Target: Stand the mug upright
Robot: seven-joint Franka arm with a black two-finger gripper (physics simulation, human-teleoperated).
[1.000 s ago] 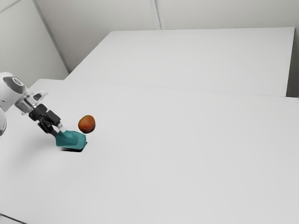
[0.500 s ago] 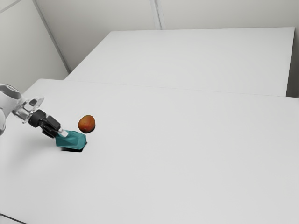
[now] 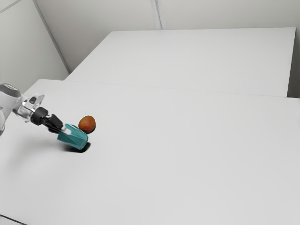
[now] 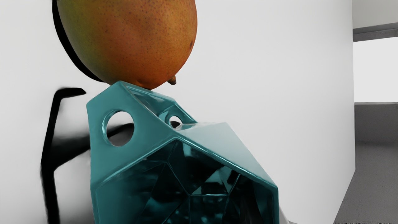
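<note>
In the exterior view the gripper (image 3: 67,131) is at the upper-left end of the teal faceted mug (image 3: 76,138), shut on its rim wall. The mug leans, with its base toward the lower right and a dark shadow beneath it. From the wrist view, the open mouth of the mug (image 4: 146,127) faces the hand, and its handle with round holes points toward the mango. The gripper (image 4: 272,214) is at the rim wall there, a pale fingertip outside; the inner finger is hard to make out within the dark cup.
An orange-green mango (image 3: 87,123) lies right beside the mug; in the wrist view the mango (image 4: 133,40) is just beyond the handle, and whether they touch cannot be told. The white table (image 3: 178,154) stretches toward the exterior view's right, with another white surface (image 3: 197,61) behind.
The mug has tipped from lying flat to a slant, its mouth end raised and its body turned slightly. My hand has closed on its rim and risen a little with it. The mango has stayed put.
</note>
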